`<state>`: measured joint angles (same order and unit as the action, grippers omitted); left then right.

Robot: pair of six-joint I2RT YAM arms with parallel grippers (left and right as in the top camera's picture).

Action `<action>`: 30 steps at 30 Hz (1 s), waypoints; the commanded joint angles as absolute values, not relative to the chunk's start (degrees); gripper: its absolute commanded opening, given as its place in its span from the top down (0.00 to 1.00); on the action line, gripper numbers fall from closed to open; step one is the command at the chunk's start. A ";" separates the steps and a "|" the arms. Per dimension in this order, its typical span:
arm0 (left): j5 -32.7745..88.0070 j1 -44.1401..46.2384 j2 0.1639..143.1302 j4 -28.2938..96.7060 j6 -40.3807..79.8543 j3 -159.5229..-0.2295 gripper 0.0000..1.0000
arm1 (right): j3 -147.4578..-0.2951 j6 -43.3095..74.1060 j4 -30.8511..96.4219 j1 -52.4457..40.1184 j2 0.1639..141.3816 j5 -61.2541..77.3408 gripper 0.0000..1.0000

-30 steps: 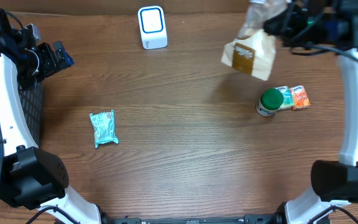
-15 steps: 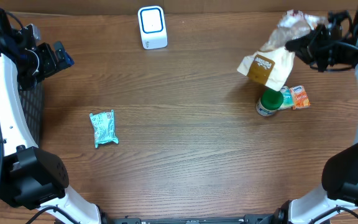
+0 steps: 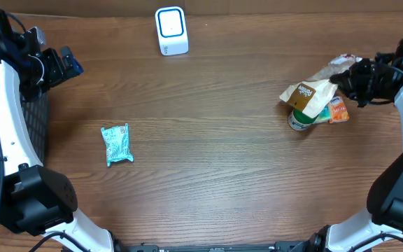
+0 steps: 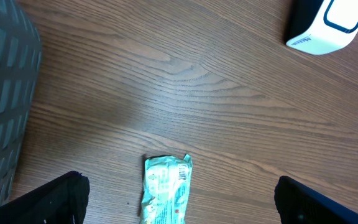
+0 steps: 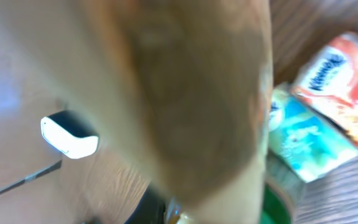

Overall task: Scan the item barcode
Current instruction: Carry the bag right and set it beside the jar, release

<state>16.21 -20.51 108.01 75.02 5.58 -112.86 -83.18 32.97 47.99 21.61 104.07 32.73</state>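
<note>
**Overhead view.** The white scanner stands upright at the far edge of the wooden table and serves as the reference for all positions below. The tan pouch, the item to be scanned, lies well to the right of the scanner and nearer the robot, well apart from it. The right gripper is clenched on the pouch's crumpled upper end. The pouch's lower end (the part with the darker label) droops over a green-lidded jar; whether the two touch cannot be told. An orange sachet lies on the side of the jar away from the scanner, partly hidden by the pouch. A pale-green wrapper lies flat, left of the scanner and nearer the robot. The left gripper hangs well to the left of the scanner, jaws spread wide and grasping nothing. A dark basket stands farther left, at the table's edge.

**Left wrist view.** The scanner appears at the upper right and the wrapper low in the centre, between the two dark fingers, which stand apart from it. The basket wall fills the left margin.

**Right wrist view.** The pouch, blurred and very close, covers most of the field. Beyond it show the orange sachet, a teal sachet just beside it, and the jar's green lid.
</note>
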 commanded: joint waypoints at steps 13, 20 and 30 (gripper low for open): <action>16.05 -20.56 108.55 74.94 5.32 -112.62 0.00 | -80.53 37.47 48.58 21.56 102.56 25.50 0.69; 16.05 -20.56 108.55 74.94 5.32 -112.62 0.01 | -80.84 35.51 50.76 21.56 102.28 25.50 0.60; 16.08 -20.56 108.55 74.91 5.32 -112.62 0.01 | -85.06 31.59 58.98 21.50 94.59 21.96 0.55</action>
